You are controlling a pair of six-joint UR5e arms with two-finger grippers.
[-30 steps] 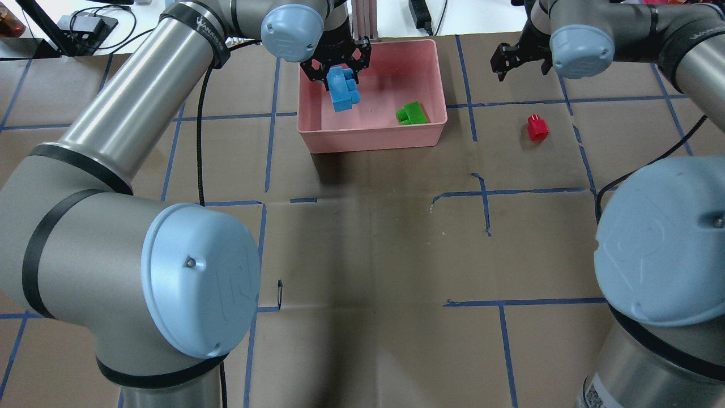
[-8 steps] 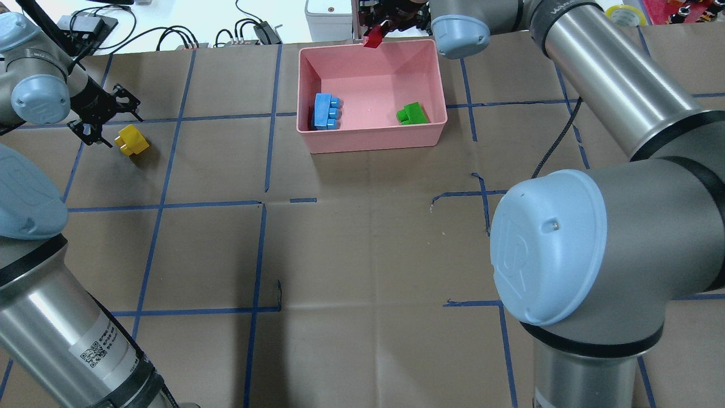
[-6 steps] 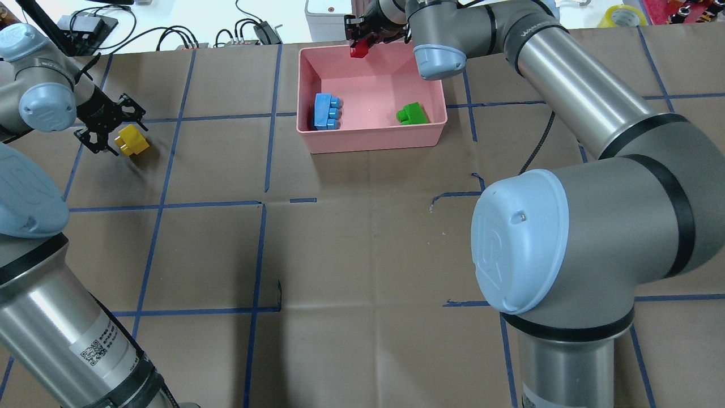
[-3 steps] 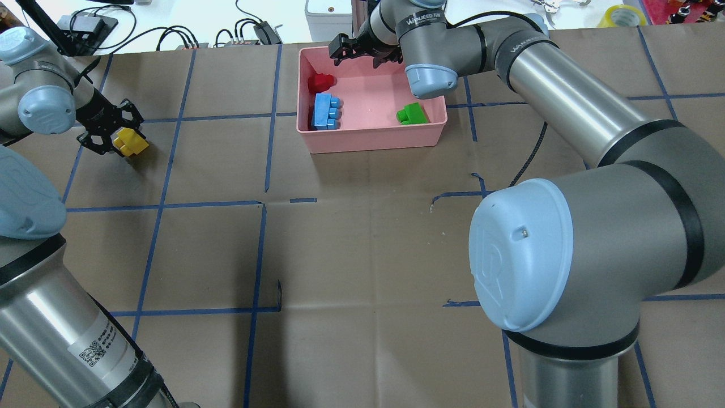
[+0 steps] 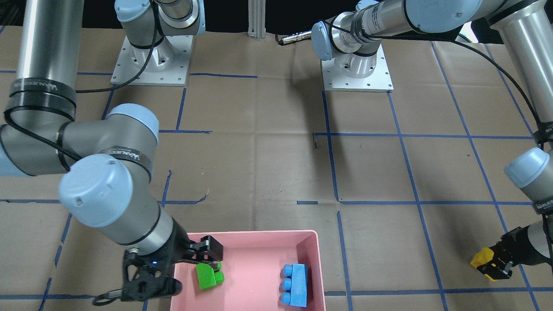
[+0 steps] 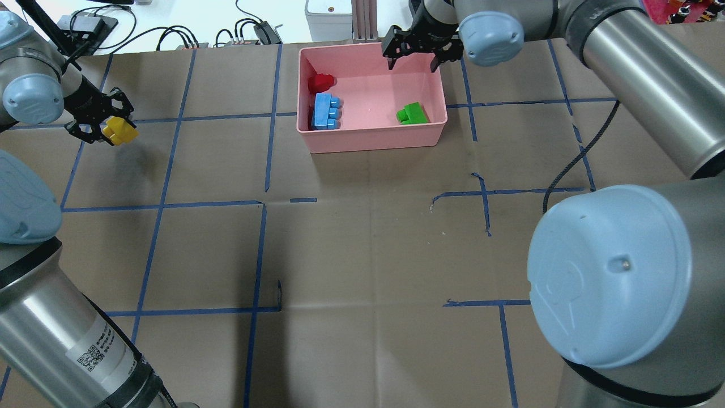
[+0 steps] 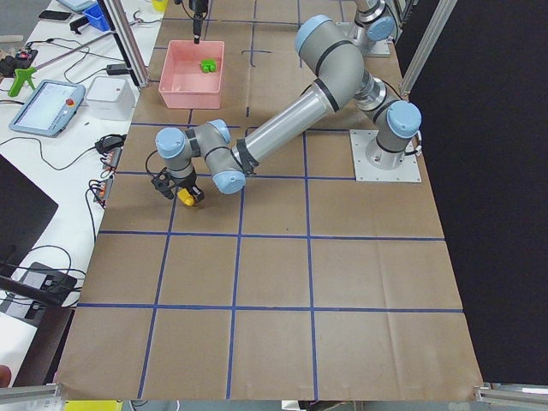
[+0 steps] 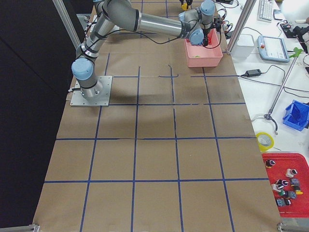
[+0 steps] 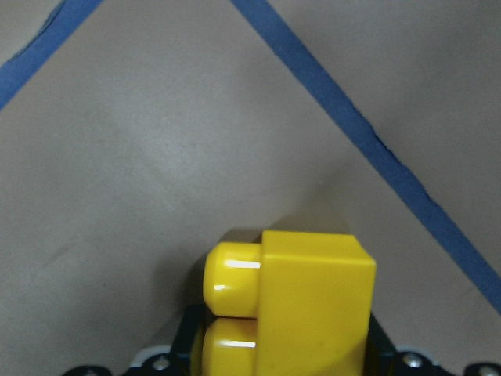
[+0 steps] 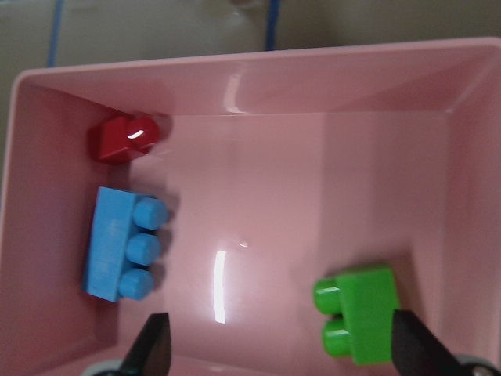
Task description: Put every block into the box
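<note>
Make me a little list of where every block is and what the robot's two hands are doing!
box: pink, on the table
red block: in the box, in a corner
blue block: in the box, right beside the red one
green block: in the box, on the other side
yellow block: outside the box, far from it
left gripper: shut on the yellow block
right gripper: open and empty, over the box
left to do: yellow block
</note>
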